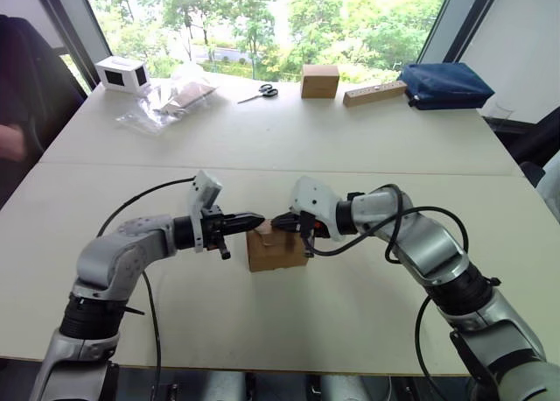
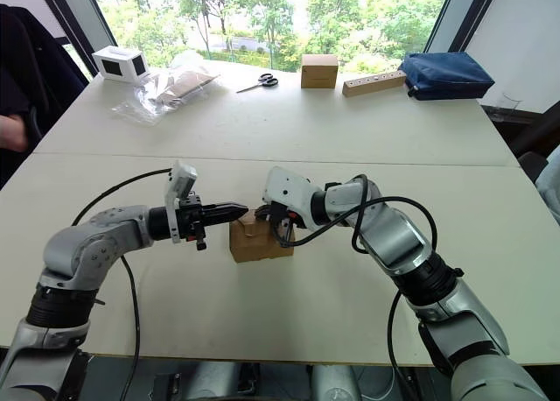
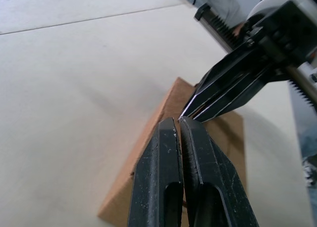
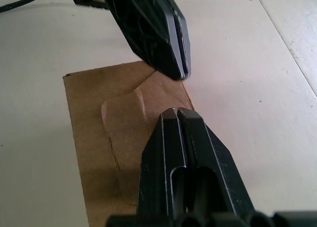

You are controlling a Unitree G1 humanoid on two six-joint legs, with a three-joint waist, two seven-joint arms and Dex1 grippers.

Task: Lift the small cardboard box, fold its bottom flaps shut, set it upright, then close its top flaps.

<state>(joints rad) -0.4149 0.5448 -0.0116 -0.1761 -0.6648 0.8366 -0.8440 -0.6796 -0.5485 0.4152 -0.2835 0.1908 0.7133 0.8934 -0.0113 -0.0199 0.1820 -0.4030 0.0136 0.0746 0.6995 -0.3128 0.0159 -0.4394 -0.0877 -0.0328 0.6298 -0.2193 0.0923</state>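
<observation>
A: Nearest, at the bottom of the frame, are the 2 arms, reaching in toward the middle. What sits between them?

B: The box [image 1: 276,249], on the table [image 1: 350,305] just below the frame's centre. The left gripper [image 1: 255,219] comes in from the left and the right gripper [image 1: 281,221] from the right, tips almost meeting over the box's upper edge.

A: And the jaws?

B: Both pairs are pressed together with nothing between them. The left wrist view shows its fingers [image 3: 168,177] closed flat against each other, and the right wrist view shows the same for its fingers [image 4: 171,152].

A: The top flaps [image 4: 126,120]?

B: Folded down across the box's top; 1 has a rounded edge and overlaps the rest. Whether the tips touch the cardboard, I cannot tell.

A: The far side?

B: Along the top of the frame: a white box [image 1: 122,73] at upper left, clear bags [image 1: 166,99] beside it, scissors [image 1: 260,92] near top centre, then a brown cube [image 1: 319,80], a wooden strip [image 1: 374,93] and a blue pouch [image 1: 444,85] at upper right.
</observation>
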